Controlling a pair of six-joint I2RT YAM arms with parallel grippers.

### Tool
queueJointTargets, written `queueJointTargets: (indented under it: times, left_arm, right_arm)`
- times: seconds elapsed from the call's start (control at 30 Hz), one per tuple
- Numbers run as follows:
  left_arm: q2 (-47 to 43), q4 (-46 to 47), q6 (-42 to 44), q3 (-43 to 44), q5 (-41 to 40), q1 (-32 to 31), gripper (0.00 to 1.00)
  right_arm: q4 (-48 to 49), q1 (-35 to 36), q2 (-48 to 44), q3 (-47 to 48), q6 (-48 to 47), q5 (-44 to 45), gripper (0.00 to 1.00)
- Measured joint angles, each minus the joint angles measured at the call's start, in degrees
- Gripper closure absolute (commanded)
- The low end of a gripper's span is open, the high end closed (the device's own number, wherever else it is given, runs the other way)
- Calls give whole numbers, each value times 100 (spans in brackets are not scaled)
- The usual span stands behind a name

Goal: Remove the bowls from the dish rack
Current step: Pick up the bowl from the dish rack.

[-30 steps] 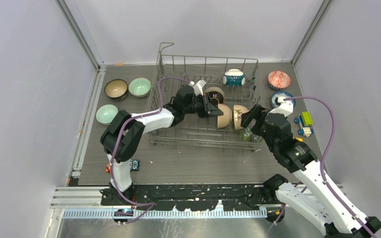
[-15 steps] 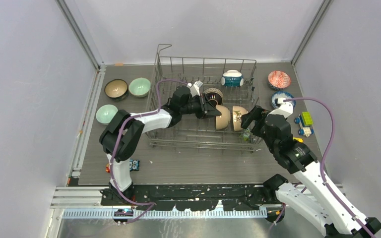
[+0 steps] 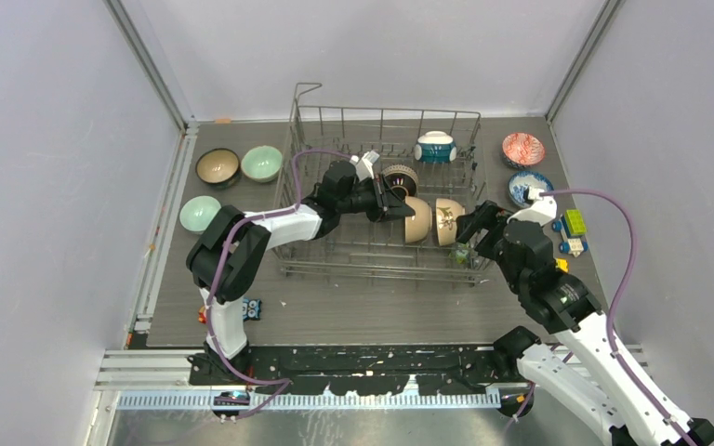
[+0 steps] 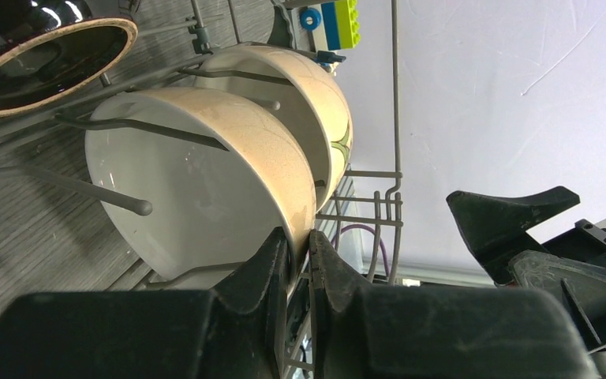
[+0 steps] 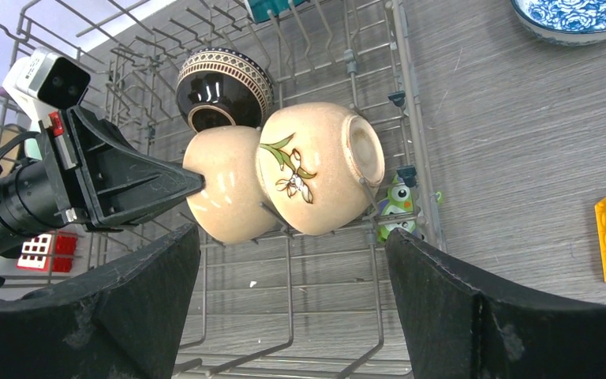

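left fingers (image 4: 264, 272) — pinching cream bowl (image 4: 205, 193) rim | right fingers (image 5: 473, 316) — spread wide

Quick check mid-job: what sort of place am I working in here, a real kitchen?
Probably a lab test booth, not a kitchen: plain white panels wall in a small tabletop, and the dish rack shares it with toy blocks.

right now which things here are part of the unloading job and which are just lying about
Job: rack, cream bowl in left hand, second cream bowl, dark bowl, teal bowl, green bowls, brown bowl, red bowl, blue bowl.
Lying about: blocks, owl, toy by left arm.
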Motion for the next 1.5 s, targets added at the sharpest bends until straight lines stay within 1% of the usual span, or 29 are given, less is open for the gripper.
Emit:
queueJointTargets:
  times: [0.23, 0.37, 0.5, 0.6, 0.63, 0.77, 1.0, 1.3, 1.4, 1.5]
  left_arm:
    - [0, 44, -131, 0, 15, 7, 100]
    - [44, 133, -317, 0, 74, 35, 100]
    - [85, 216, -555, 13, 118, 59, 100]
    - [129, 269, -706, 44, 210, 76, 100]
    - [223, 411, -787, 74, 337, 83, 100]
    - [616, 1150, -1202, 74, 778, 127, 100]
    - [844, 1722, -1534, 74, 1088, 175, 100]
    - [901, 1884, -1779, 74, 1196, 192, 100]
    - [901, 1884, -1792, 74, 1220, 201, 100]
    - [901, 1884, -1794, 74, 1252, 214, 100]
  right_arm:
    - [-133, 0, 103, 7, 2, 175, 9]
    - [-457, -59, 654, 175, 57, 511, 9]
    - [-651, -426, 1071, 214, 155, 573, 8]
    - [-782, -822, 1080, 219, 275, 612, 8]
    - [-793, -905, 1064, 219, 306, 638, 9]
    - [-804, -1180, 1025, 210, 437, 601, 13]
    - [-658, -1331, 1005, -33, 625, 225, 21]
    - [-376, -1394, 1222, -92, 706, -33, 39]
    - [-295, -1434, 1268, -170, 726, -83, 41]
    - [-286, -1464, 1290, -225, 739, -125, 40]
